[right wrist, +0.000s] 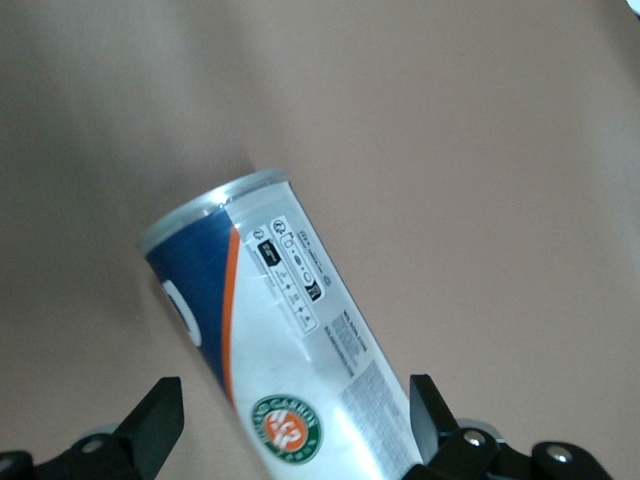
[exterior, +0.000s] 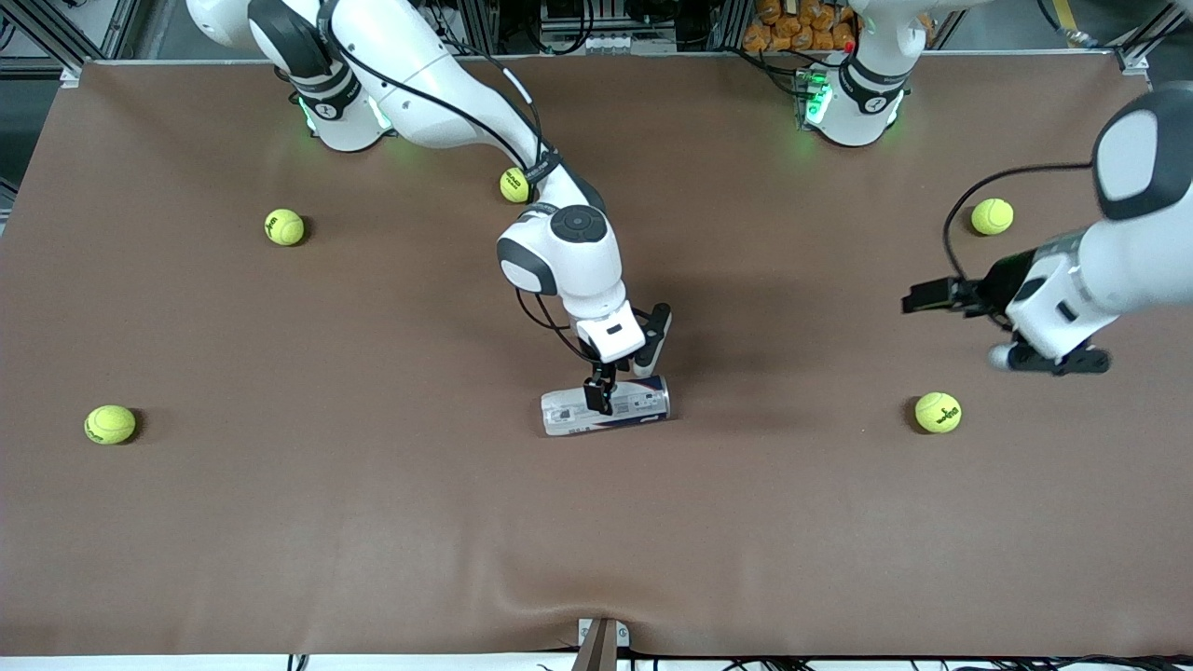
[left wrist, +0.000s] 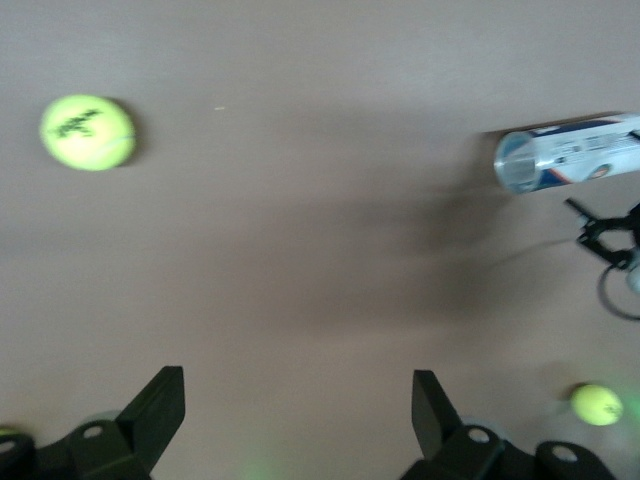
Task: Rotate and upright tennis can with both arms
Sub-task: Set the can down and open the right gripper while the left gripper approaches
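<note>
Tennis can [exterior: 606, 406]: lying on its side at lower centre of the front view, on the brown tabletop [exterior: 373, 522].
My right gripper [exterior: 623, 380]: hanging directly over the can, fingers [right wrist: 160, 415] spread wide, gripping nothing.
My left gripper [exterior: 941, 296]: hovering at middle right of that view, fingers [left wrist: 160, 400] wide, empty, near a tennis ball [exterior: 938, 412].

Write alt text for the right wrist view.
A tennis can lies on its side on the brown table, silver rim up-frame, between the open fingers of the right gripper, which is not closed on it.
</note>
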